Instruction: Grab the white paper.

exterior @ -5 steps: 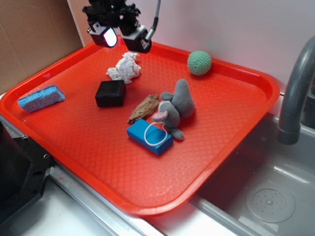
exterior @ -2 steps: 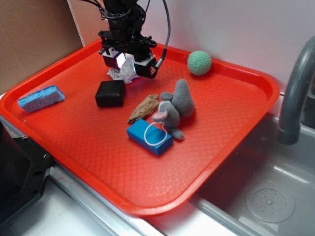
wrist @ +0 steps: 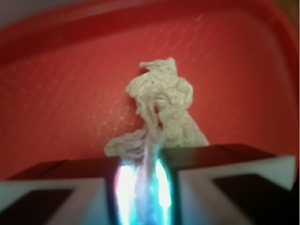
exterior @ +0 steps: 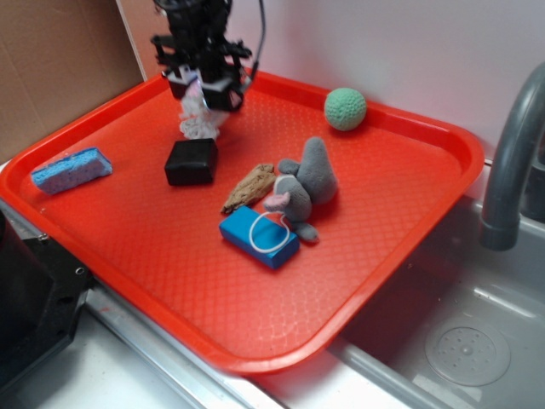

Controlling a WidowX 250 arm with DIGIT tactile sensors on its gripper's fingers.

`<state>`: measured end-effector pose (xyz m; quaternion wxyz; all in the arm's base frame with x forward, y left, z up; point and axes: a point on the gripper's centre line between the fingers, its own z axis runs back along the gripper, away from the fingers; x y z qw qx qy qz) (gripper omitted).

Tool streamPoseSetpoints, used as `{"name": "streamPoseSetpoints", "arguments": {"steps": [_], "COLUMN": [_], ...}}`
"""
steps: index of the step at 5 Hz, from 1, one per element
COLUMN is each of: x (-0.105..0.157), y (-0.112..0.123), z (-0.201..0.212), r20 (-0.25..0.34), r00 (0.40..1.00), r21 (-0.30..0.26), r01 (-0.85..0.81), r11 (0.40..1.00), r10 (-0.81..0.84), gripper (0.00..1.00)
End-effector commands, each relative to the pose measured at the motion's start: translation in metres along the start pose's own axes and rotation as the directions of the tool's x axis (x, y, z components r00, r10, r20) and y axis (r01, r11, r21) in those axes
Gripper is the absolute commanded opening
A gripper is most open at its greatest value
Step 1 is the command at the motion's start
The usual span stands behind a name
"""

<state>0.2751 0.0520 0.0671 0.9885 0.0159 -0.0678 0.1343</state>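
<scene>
The white paper [exterior: 197,119] is a crumpled wad hanging from my gripper [exterior: 203,88] near the back left of the red tray [exterior: 375,256]. Its lower end reaches down just behind the black block [exterior: 191,161]. In the wrist view the white paper [wrist: 164,108] dangles below my gripper [wrist: 143,185], a thin strand of it pinched between the two glowing pads. The jaws stand nearly together on that strand.
A blue sponge [exterior: 71,169] lies at the tray's left edge. A piece of wood [exterior: 249,186], a grey plush mouse [exterior: 303,186] and a blue box [exterior: 259,236] sit mid-tray. A green ball [exterior: 345,108] rests at the back. A grey faucet [exterior: 511,162] and sink are right.
My gripper came down over the white paper, shut on it, then rose and moved slightly left, pulling the paper up with it.
</scene>
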Motion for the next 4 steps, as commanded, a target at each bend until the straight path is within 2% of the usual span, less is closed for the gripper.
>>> {"name": "streamPoseSetpoints", "arguments": {"steps": [1,2,3,4], "x": [-0.023,-0.058,-0.08,-0.091], "y": [0.017,0.013,0.007,0.007], "z": [0.08,0.122,0.143,0.152], "r20": [0.102,0.034,0.02,0.107], "r00": [0.995,0.999,0.998,0.988], "r21": [-0.049,-0.106,-0.128,-0.135], "r01": [0.008,-0.002,0.055,0.125], "r11": [0.999,0.994,0.99,0.983], "r10": [-0.003,0.006,-0.053,-0.111], "gripper": [0.0,0.0,0.0,0.0]}}
